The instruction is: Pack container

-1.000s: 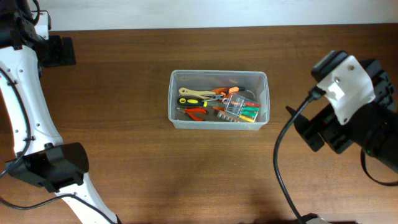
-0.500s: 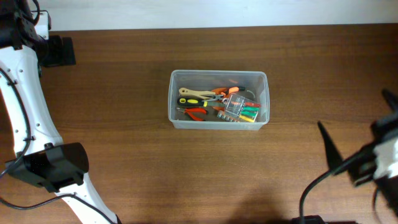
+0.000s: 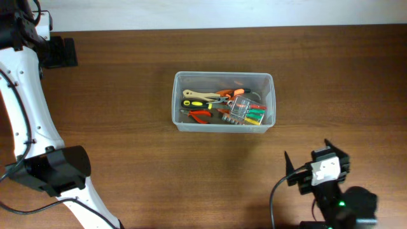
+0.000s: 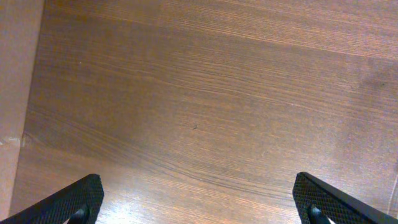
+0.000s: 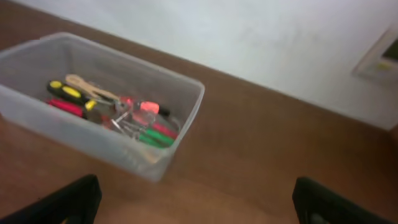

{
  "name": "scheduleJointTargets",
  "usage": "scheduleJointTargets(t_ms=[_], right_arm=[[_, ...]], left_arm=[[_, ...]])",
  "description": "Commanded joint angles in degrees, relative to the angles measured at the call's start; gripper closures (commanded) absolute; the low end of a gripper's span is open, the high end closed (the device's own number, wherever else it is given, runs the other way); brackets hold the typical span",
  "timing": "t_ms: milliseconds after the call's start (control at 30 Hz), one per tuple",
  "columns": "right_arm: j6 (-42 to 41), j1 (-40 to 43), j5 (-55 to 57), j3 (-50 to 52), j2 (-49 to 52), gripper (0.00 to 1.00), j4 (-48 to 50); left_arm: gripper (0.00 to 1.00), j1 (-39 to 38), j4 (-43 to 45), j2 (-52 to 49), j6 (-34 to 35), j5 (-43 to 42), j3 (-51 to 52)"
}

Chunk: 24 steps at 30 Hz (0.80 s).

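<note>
A clear plastic container (image 3: pixel 223 128) stands in the middle of the wooden table. It holds several hand tools: a yellow-and-black handled tool (image 3: pixel 198 103), red-handled pliers (image 3: pixel 201 114) and green and orange pieces. The container also shows in the right wrist view (image 5: pixel 81 135), blurred, at the left. My right gripper (image 3: pixel 308 154) is open and empty at the front right of the table, well apart from the container; its fingers (image 5: pixel 199 202) frame bare wood. My left gripper (image 4: pixel 199 205) is open and empty over bare wood near the table's left edge.
The left arm (image 3: pixel 25 108) runs along the table's left side, with its base (image 3: pixel 54 168) at the front left. A pale wall (image 5: pixel 249 31) rises behind the table's far edge. The table's left edge (image 4: pixel 31 93) shows in the left wrist view.
The right arm has swung from the right side of the table down to the front right corner and drawn in. The left arm and the container have not moved.
</note>
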<state>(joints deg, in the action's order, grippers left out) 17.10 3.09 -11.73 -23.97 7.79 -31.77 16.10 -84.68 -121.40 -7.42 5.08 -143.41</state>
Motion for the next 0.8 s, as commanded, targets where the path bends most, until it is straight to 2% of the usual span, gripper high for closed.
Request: scheduleJointTargets(t_ms=[0,233,767], right_arm=[[-3.3,0.9,-0.5,6.8,-3.9,0.01,1.7],[-3.2,0.9,-0.5,12.2,-5.6,0.01,1.7],[-3.2,0.8,-0.3,15.7,-5.6,0.01,1.5]], left_arm=[[0.01,0.2,0.0,-0.3,0.7,-0.3,0.1],[0.01,0.2,0.0,-0.3,0.7,-0.3,0.1],[0.01,0.2,0.0,-0.3,0.7,-0.3,0.1]])
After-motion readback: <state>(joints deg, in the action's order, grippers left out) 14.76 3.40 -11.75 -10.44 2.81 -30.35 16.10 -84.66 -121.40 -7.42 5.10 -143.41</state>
